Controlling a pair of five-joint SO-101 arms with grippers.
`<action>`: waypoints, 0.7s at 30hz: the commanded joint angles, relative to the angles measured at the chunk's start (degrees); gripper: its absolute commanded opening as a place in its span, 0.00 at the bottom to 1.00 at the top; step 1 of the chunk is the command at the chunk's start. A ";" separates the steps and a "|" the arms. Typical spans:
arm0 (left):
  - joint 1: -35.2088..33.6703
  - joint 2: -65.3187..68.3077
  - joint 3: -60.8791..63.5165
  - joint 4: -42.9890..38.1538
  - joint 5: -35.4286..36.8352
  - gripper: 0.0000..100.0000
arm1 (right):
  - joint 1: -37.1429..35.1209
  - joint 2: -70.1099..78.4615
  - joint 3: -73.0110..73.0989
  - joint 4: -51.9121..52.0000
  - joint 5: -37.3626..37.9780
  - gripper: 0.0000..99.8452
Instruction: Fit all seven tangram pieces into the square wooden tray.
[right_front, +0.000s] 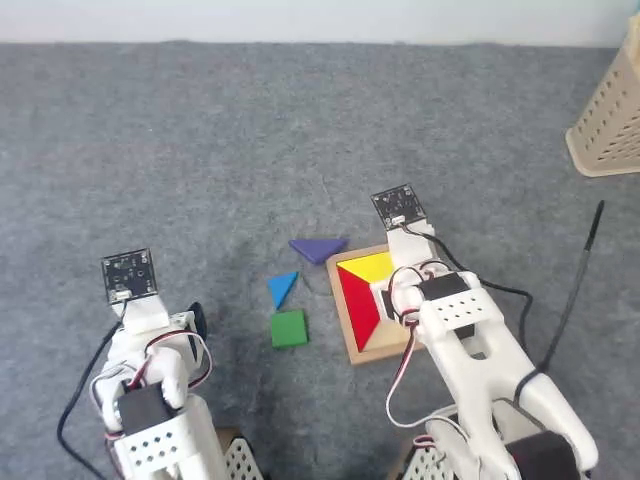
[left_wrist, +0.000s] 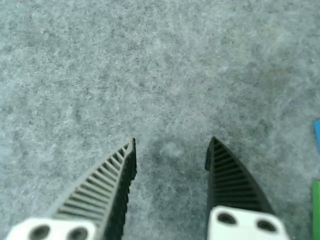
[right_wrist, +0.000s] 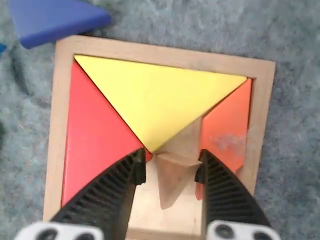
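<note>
Right fingers (right_wrist: 115, 190) stand apart, low over the wooden tray (right_wrist: 165, 47), straddling a tan patch that could be a piece or bare floor; I cannot tell which. Yellow triangle (right_wrist: 160, 100), red triangle (right_wrist: 95, 130) and orange piece (right_wrist: 227, 130) lie in the tray. Purple piece (right_front: 318, 248), blue triangle (right_front: 283, 288) and green square (right_front: 289, 328) lie loose on the bench (right_front: 200, 150) beside the tray.

Left fingers (left_wrist: 110, 180) are apart over bare bench.

Risks: the right fingertips sit near the yellow and red corners, so closing or dragging may lever a seated piece up. The remaining gap looks tight, and a skewed piece would jam.
</note>
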 joint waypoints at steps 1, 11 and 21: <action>-0.26 -1.14 -0.75 0.18 -0.35 0.22 | 3.30 -0.31 -2.73 -0.57 -0.35 0.17; -0.26 -1.14 -0.75 0.18 -0.35 0.22 | 5.85 -0.40 -4.75 -1.01 -0.35 0.17; -0.26 -1.14 -0.75 0.18 -0.35 0.22 | 6.64 -13.41 -3.96 7.25 -0.62 0.15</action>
